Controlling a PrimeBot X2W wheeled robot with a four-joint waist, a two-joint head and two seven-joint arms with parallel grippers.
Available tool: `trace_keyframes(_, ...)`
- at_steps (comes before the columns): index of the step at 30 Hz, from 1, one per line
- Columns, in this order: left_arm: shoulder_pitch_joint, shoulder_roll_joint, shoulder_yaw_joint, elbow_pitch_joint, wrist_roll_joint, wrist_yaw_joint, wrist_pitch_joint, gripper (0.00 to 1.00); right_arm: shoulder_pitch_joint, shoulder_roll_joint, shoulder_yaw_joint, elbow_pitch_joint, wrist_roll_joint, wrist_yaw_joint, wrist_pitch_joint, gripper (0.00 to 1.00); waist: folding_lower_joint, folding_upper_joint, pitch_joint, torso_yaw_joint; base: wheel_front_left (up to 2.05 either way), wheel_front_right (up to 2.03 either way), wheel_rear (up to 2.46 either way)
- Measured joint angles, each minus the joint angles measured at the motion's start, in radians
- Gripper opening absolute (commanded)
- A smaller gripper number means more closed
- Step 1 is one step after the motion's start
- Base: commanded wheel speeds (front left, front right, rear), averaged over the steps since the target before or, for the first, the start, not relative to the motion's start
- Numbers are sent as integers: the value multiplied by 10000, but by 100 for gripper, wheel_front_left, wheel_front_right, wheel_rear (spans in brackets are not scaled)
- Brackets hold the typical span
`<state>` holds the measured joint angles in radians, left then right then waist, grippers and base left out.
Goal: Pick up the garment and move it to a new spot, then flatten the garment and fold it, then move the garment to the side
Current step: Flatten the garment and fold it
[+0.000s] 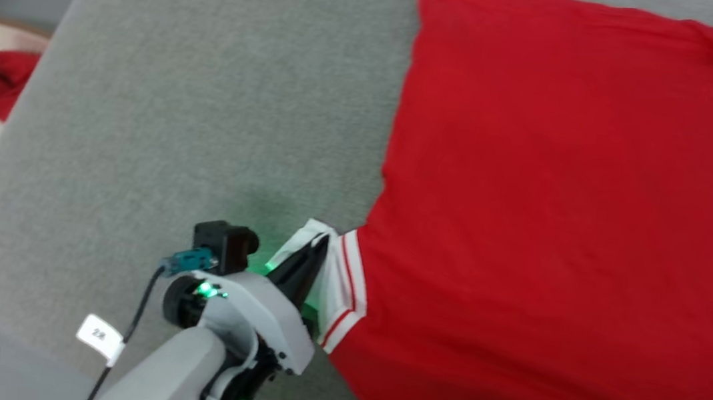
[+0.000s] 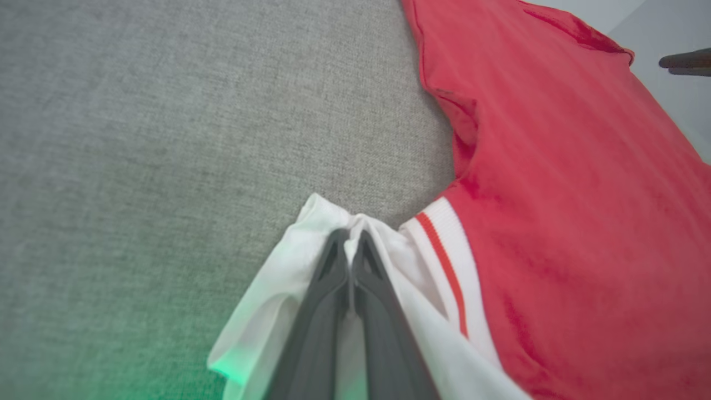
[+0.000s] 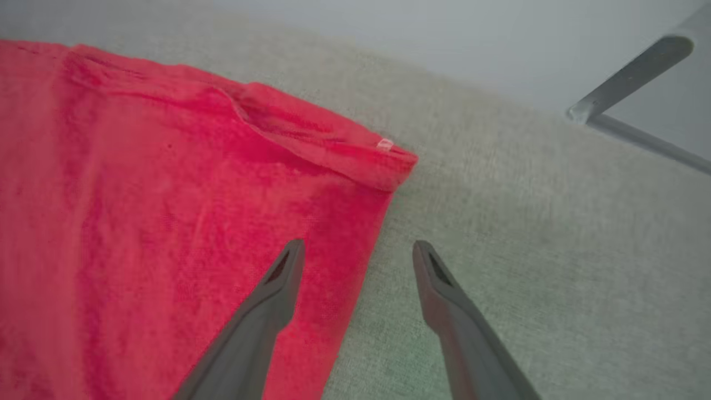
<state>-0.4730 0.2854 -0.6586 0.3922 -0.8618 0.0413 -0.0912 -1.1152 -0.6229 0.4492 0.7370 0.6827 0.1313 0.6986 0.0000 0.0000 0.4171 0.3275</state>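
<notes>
On the grey cushion (image 1: 209, 76) lies 1 garment (image 1: 562, 217); left claw (image 2: 351, 238) pinches its white sleeve (image 2: 266, 311), right claw (image 3: 358, 250) spread.

The red jersey-cloth garment (image 1: 562, 217) is showing a soft, matt, faintly creased surface, with ribbed white-and-red sleeve trim (image 2: 444, 250). The grey cloth-covered counter (image 1: 206, 109) is looking coarse and matt. The dark left hand (image 2: 351, 236) and right hand (image 3: 358, 247) are looking like smooth matt plastic; the pale forearm shell (image 1: 175, 374) is gleaming faintly.
</notes>
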Motion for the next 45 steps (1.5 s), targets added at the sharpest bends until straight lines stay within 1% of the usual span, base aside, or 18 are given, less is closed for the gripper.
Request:
trace_keyframes(3, -203, -272, -111, 311, 0, -244, -136, 0, -428, 238, -293, 1124, -161, 0, 640, 100, 0, 0, 158, 304, 0, 0, 0)
trace_keyframes(7, -399, -562, -201, 688, -8, -481, -284, 0, -974, 550, -282, 2096, -711, -2, 1417, 100, 0, 0, 362, 601, 0, 0, 0)
trace_keyframes(13, -662, -888, -357, 1181, -6, -771, -412, 0, -1482, 696, -449, 3068, -1331, -2, 1760, 100, 0, 0, 503, 946, 0, 0, 0)
trace_keyframes(14, -705, -936, -380, 1269, -6, -790, -418, 0, -1533, 721, -508, 3225, -1400, -2, 1770, 42, 0, 0, 511, 986, 0, 0, 0)
trace_keyframes(15, -733, -966, -393, 1350, -8, -855, -437, 0, -1562, 744, -531, 3329, -1457, -2, 1766, 42, 0, 0, 517, 1017, 0, 0, 0)
trace_keyframes(16, -755, -1001, -405, 1419, -10, -869, -470, 0, -1608, 767, -550, 3432, -1519, -2, 1755, 0, 0, 0, 518, 1038, 0, 0, 0)
trace_keyframes(20, -814, -1055, -412, 1641, -54, -980, -558, 0, -1642, 970, -587, 3582, -1682, -2, 1528, 0, 0, 0, 461, 1015, 0, 0, 0)
trace_keyframes(24, -825, -1014, -355, 1808, -96, -1003, -639, 0, -1636, 1053, -648, 3620, -1680, 0, 1292, 0, 0, 0, 379, 869, 0, 0, 0)
trace_keyframes(27, -809, -888, -301, 1879, -104, -1003, -702, 0, -1592, 1158, -602, 3442, -1538, 0, 1300, 0, 0, 0, 305, 676, 0, 0, 0)
trace_keyframes(31, -748, -665, -194, 1914, -169, -965, -765, 0, -1294, 1166, -357, 2884, -1181, 0, 1511, 0, 0, 0, 181, 339, 0, 0, 0)
trace_keyframes(34, -689, -487, -102, 1900, -196, -861, -769, 0, -880, 1043, -130, 2142, -742, 0, 1528, 0, 0, 0, 52, 61, 0, 0, 0)
trace_keyframes(39, -547, -192, 8, 1831, -245, -665, -777, 0, 41, 581, 192, 617, 100, 0, 1509, 0, 0, 0, -198, -417, 0, 0, 0)
trace_keyframes(45, -319, 88, 119, 1684, -336, -414, -662, 0, 1813, -236, 320, -1384, 1152, 0, 1503, 0, 0, 0, -612, -888, 0, 0, 0)
